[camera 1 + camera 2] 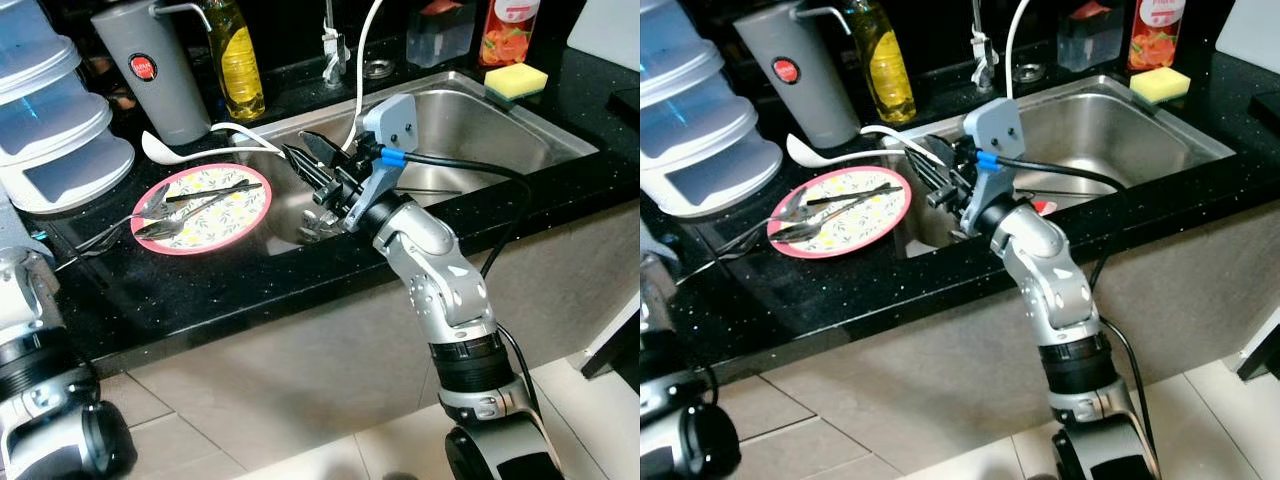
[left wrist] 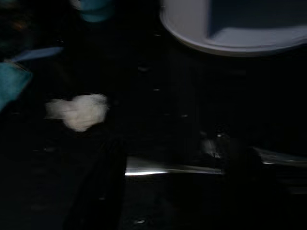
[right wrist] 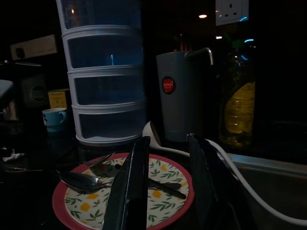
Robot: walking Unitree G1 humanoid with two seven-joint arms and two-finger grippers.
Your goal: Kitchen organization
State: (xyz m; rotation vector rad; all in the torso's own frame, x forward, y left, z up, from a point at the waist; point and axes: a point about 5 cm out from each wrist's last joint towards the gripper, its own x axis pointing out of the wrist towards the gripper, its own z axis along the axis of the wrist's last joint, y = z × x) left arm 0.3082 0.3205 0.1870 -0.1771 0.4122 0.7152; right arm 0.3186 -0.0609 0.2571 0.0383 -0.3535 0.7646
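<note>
Lying just beyond the parted right end effector (image 1: 305, 160): cutlery-laden plate (image 1: 243, 217).

Silver arm (image 1: 440, 270), black cable, black fingers (image 3: 132, 187)

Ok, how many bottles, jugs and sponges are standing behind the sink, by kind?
Bottles: 2, the yellow liquid bottle and the red-labelled bottle
Jugs: 1, the grey lidded jug
Sponges: 1, the yellow-green sponge
Total: 4
</note>
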